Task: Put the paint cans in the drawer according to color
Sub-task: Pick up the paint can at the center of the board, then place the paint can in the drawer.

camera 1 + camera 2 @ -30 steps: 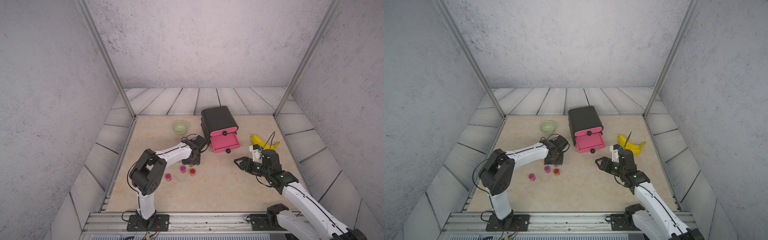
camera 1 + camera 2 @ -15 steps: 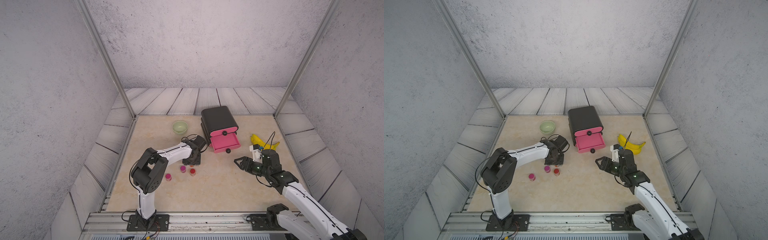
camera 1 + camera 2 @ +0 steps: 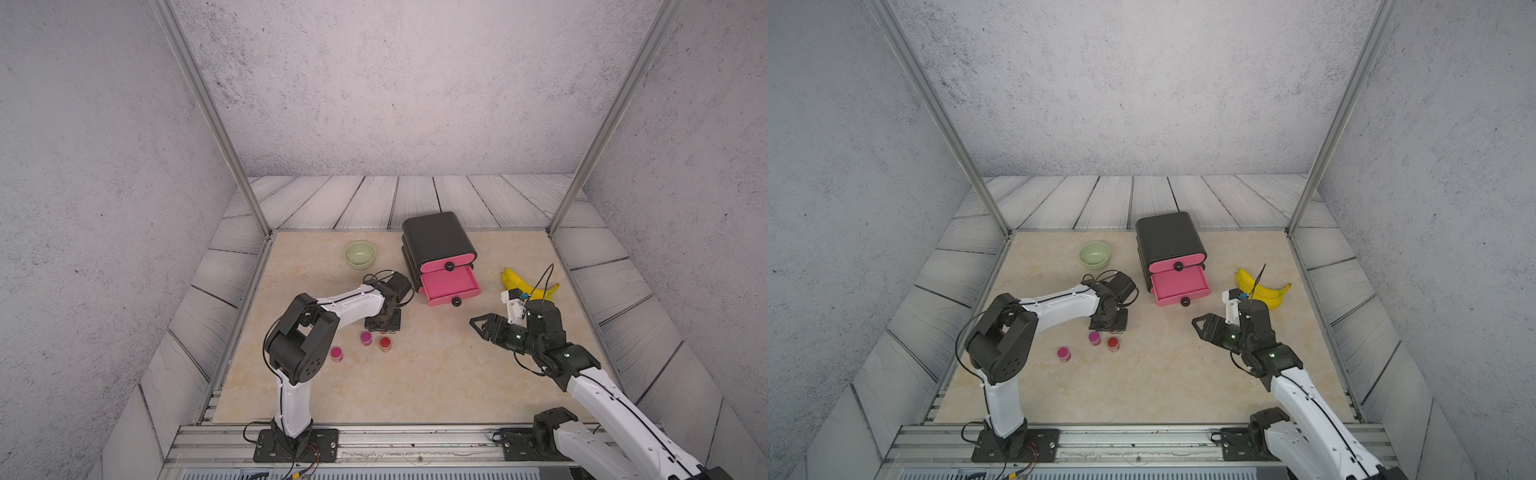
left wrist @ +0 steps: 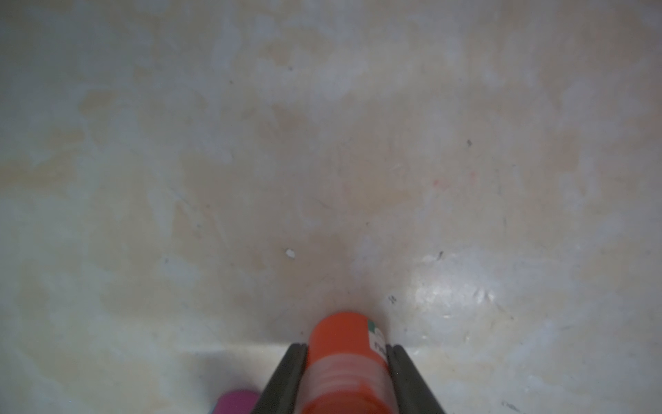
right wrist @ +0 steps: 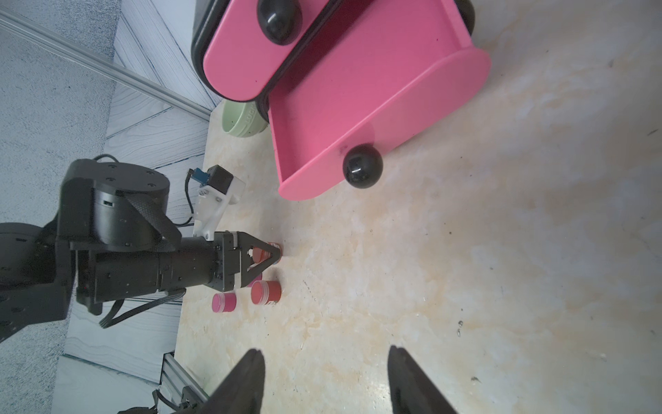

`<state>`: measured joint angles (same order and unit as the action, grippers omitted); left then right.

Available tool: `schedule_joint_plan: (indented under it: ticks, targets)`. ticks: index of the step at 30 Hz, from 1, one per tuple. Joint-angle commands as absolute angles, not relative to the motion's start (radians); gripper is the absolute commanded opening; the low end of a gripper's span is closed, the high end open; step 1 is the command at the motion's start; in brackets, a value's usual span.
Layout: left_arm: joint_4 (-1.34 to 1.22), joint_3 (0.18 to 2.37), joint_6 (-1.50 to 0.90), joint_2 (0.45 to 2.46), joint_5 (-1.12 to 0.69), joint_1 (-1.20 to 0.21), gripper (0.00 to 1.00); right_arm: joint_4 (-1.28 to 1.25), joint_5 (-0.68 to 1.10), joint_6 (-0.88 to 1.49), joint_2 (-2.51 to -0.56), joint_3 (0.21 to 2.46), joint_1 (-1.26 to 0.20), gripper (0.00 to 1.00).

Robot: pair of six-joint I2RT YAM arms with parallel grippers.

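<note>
Our left gripper [image 5: 268, 255] clamps the tiny orange-red paint jar [image 4: 345, 358]; swinging it out, we may topple the neighbouring magenta-lidded jar [image 3: 365, 337].

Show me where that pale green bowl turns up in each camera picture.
In a top view: green bowl at the back of the table, left of the drawer chest.
In a top view: bowl left of the chest.
Left wrist: not in it, only a gripped red paint can.
Right wrist: bowl's side peeks out beside the chest.
Shared landmark: the chest's open drawer, in all but the left wrist.
</note>
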<state>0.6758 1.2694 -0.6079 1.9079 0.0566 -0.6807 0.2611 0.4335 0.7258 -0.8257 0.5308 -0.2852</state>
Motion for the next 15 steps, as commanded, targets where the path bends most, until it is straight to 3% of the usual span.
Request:
schedule_joint_plan:
  ticks: [1,8,15]
  targets:
    - [0.701,1.299,-0.6,1.837,0.025,-0.676,0.31,0.297,0.405,0.7,-0.792,0.557,-0.288,0.59]
    - [0.497,1.312,-0.556,1.645,-0.154,-0.688,0.28,0.455,0.184,0.664,-0.643,0.569,-0.288,0.59]
    - [0.442,1.514,-0.49,1.712,-0.013,-0.789,0.28,0.469,0.057,0.682,-0.459,0.512,-0.289,0.59]
